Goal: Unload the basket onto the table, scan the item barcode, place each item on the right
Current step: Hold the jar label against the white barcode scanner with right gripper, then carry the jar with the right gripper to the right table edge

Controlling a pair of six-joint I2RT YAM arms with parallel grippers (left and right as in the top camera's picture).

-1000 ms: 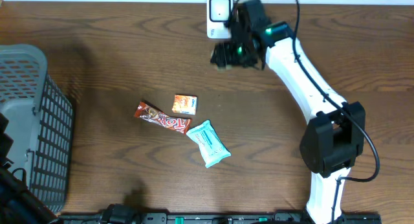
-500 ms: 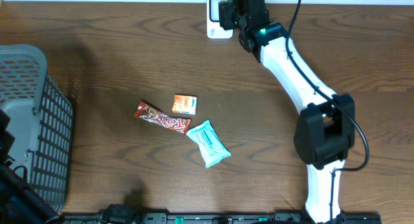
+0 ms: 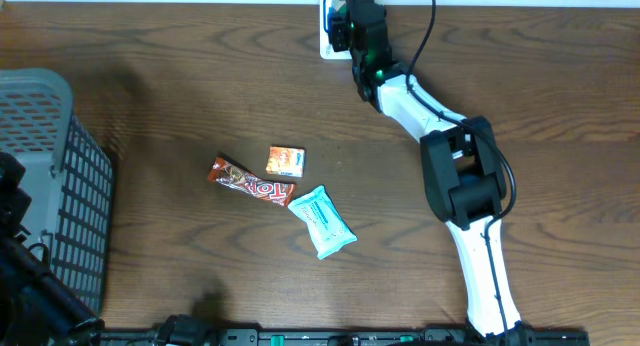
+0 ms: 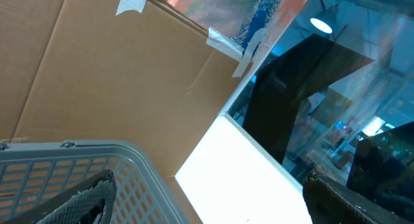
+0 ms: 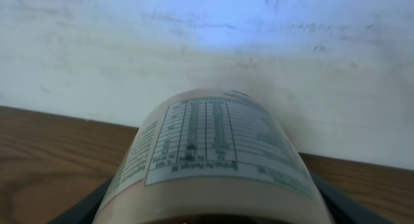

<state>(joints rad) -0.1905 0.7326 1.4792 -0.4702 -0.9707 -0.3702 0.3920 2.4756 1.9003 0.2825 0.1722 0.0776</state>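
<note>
- Dark wood-grain surface point(image 3: 180, 106) fills the overhead view; a grey mesh basket point(image 3: 50, 116) stands at its left edge.
- Near the middle of that view lie a red-brown chocolate bar point(image 3: 252, 183), a small orange box point(image 3: 285, 161) just above it, and a teal packet point(image 3: 322, 222) at its lower right end.
- The right tool point(image 3: 350, 24) reaches to the top centre, right by the white scanner point(image 3: 328, 38) at the far edge.
- Only the right wrist view shows what it carries: a round container point(image 5: 210, 159) with a printed nutrition table, clamped between the dark fingers point(image 5: 97, 201) and facing a white wall.
- From overhead the container is hidden under the wrist.
- The left tool point(image 4: 213, 208) stands wide apart with nothing between its fingers; its own view looks over the basket rim at cardboard, while overhead shows only the dark arm at the lower left.
</note>
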